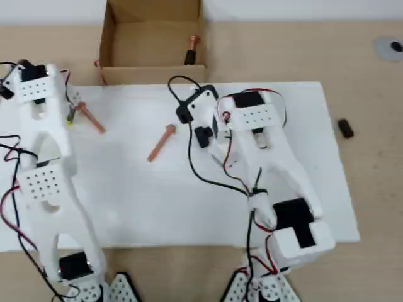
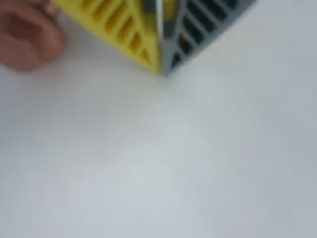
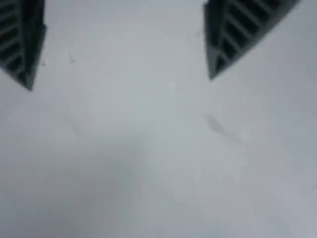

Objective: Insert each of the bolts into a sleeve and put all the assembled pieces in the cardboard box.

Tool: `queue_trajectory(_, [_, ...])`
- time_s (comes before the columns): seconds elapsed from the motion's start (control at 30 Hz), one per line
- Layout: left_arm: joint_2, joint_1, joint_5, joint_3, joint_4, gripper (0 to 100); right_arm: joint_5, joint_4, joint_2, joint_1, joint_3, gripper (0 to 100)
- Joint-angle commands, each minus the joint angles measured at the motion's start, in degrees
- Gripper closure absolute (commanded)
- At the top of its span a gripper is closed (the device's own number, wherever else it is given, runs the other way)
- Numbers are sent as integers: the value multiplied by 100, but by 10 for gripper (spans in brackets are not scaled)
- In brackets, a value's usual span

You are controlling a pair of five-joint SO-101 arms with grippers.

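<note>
The right gripper (image 3: 120,82), fingers wide apart, is nearer the middle bolt (image 1: 162,143), which lies diagonally just to its left, head toward it, while the left gripper (image 2: 161,68), fingers closed tip to tip, sits beside a second bolt (image 1: 91,119) near the sheet's (image 1: 157,201) far left corner.

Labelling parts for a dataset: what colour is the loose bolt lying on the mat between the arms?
The bolt is orange-tan, clearest in the high view.
</note>
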Motion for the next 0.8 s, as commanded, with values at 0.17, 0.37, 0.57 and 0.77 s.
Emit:
queue_trajectory(0.17, [-435, -18, -53, -1152, 1081, 993, -9, 9, -22, 92, -303, 731])
queue_trajectory(0.37, [-541, 396, -396, -1952, 1248, 830, -9, 0, -22, 66, -303, 731])
queue_trajectory(0.57, [-444, 774, -378, -1793, 782, 729, -9, 18, -48, 92, -303, 731])
queue_trajectory(0.77, [-4, 598, 176, -1758, 607, 747, 0, 26, -48, 92, -295, 731])
